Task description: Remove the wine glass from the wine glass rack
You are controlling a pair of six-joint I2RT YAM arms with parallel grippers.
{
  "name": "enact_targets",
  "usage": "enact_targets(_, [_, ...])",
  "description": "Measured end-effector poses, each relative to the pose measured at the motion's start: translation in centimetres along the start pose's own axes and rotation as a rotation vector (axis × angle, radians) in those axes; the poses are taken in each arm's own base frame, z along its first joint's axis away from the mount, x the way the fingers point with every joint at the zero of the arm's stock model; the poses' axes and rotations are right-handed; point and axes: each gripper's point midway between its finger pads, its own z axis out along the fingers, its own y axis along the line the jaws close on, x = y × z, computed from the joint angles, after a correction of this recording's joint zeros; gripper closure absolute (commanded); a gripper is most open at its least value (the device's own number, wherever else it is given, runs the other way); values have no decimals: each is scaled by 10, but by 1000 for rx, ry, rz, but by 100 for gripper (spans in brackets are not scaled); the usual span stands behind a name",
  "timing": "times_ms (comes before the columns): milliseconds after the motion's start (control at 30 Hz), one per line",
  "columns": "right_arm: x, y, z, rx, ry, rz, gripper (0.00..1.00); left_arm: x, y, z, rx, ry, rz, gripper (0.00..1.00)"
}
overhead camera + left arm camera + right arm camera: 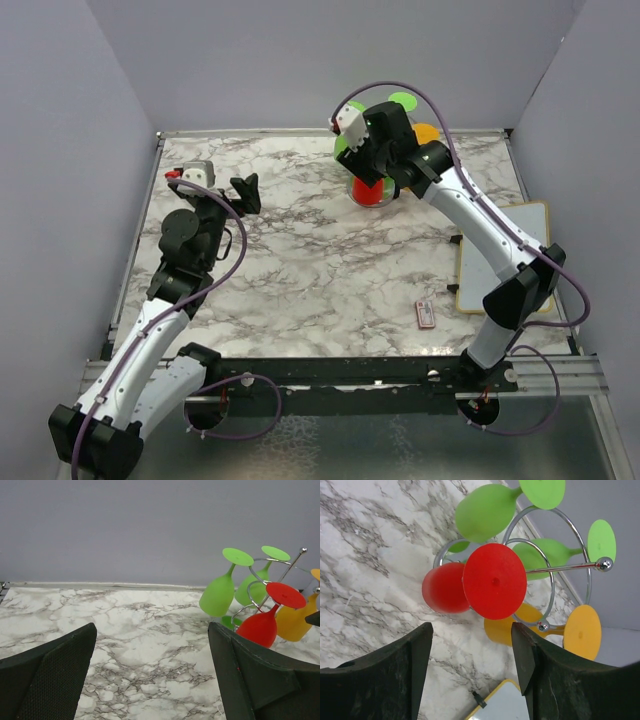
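- Spanning the scene, the table (300, 270) is carrying the rack (560, 569) at its far side, right of centre.
- The right gripper (472, 635) is hovering near the rack, fingers spread wide and empty.
- The left gripper (150, 645) is hovering well apart to the left, wide open, holding nothing.
- The red glass (492, 582) is hanging bowl-down, foot facing the right gripper. Closing on the stem and sliding it outward along the wire is probably safest.

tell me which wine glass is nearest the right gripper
The red wine glass: its foot sits just beyond the right gripper; the green glasses and yellow glass hang farther off.
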Motion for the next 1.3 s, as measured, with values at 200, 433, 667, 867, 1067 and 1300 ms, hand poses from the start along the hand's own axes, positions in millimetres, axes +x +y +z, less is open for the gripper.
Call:
enact_targets(200, [10,-4,8,35,42,-98,41,6,0,3,-3,16,2,5])
enact_targets(433, [16,-1,27,46,69,-177,49,8,0,4,-4,23,1,5])
enact_targets(667, [16,-4,40,76,78,-208,54,8,1,4,-4,24,2,5])
enact_targets(867, [17,-5,50,100,86,-221,55,9,1,4,-5,25,2,5])
enact_targets(1067, [12,-11,50,127,71,-222,56,9,1,4,-5,26,2,5])
enact_targets(1300, [11,-13,50,137,69,-225,59,10,-1,4,-1,29,3,5])
